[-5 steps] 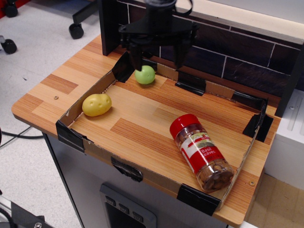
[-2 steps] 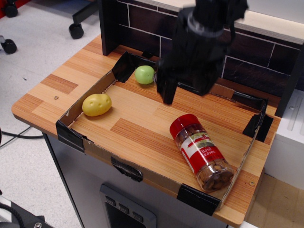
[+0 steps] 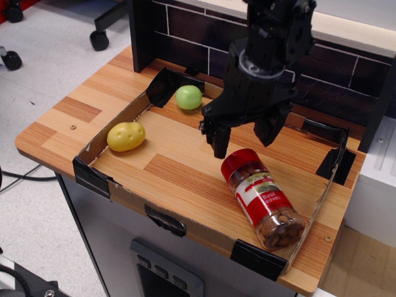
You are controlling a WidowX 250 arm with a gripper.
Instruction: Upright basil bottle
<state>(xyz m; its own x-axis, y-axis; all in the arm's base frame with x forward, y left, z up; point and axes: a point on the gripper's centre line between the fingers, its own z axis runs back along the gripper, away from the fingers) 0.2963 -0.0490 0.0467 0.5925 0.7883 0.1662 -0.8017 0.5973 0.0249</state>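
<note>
The basil bottle point(image 3: 263, 198) lies on its side in the cardboard tray point(image 3: 185, 167), red cap pointing up-left, base toward the tray's front right corner. Its red-and-white label faces up and brownish contents show at the base end. My black gripper point(image 3: 242, 140) hangs open just above and behind the cap, one finger left of the cap and one to the right. It holds nothing.
A yellow potato toy point(image 3: 126, 136) lies at the tray's left side. A green ball point(image 3: 189, 97) sits at the back left corner. A dark tiled wall point(image 3: 346, 80) stands behind the tray. The low cardboard walls have black tape at the corners.
My gripper has moved from the back left over the green ball to the right and down toward the bottle's cap. The bottle and toys have not moved.
</note>
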